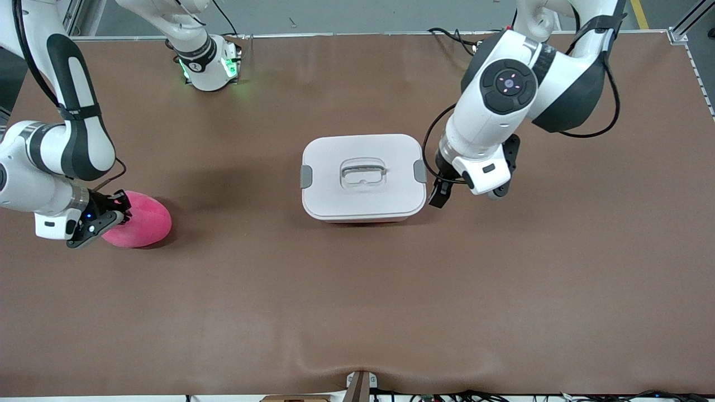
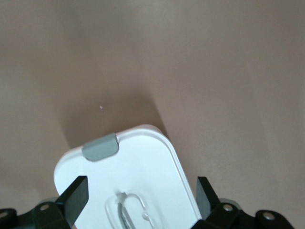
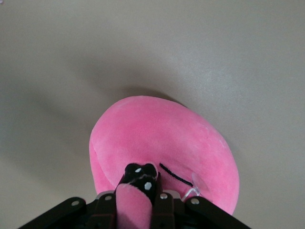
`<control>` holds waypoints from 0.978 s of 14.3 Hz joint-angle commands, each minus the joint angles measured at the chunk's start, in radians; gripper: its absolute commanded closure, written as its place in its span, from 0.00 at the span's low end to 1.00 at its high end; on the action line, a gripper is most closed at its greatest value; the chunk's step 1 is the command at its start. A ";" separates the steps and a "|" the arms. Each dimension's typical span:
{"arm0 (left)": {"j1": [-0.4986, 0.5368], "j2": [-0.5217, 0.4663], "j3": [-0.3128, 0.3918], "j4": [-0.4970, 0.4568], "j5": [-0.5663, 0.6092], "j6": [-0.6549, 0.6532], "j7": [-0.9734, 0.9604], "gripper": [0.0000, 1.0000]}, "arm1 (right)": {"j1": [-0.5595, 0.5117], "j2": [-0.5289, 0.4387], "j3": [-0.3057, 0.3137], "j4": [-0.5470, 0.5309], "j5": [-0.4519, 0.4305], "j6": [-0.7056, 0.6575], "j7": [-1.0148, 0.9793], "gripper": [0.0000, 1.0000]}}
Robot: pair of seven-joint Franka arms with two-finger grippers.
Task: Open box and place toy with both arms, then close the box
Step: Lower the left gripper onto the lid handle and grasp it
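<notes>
At the right arm's end of the bench [image 1: 357, 312], my right gripper [image 1: 114, 218] is pinched tight on a fold of the toy [image 1: 142, 223], the hot-pink plush lump resting on the brown surface. From the right wrist view, the fingers [image 3: 138, 179] bite into the plush's nearest edge, with the rest of the toy [image 3: 162, 143] bulging away from the gripper and bare bench all around it. Well apart from that gripper, toward the middle of the bench, sits the box [image 1: 362, 177], its white lid on, a grey clip [image 1: 306, 176] on the short side facing the toy and another [image 1: 420, 171] on the side facing my left arm. My left gripper [image 1: 441, 192] hangs just beside that second clip, at the box's corner edge, jaws spread wide and holding nothing. Through the left wrist view I see its two fingers [image 2: 76, 195] standing on either side of the lid's width, the box [image 2: 138, 167] running away from the gripper to its other clip [image 2: 100, 147]. Open brown bench surrounds the box on every side.
</notes>
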 commanded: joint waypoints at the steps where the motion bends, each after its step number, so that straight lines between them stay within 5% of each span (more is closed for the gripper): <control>1: -0.038 0.025 0.006 0.022 0.018 0.030 -0.130 0.00 | -0.001 -0.010 0.004 0.031 -0.019 -0.051 -0.019 1.00; 14: -0.161 0.062 0.006 0.013 0.033 0.098 -0.467 0.00 | 0.033 -0.015 0.006 0.217 -0.022 -0.101 -0.352 1.00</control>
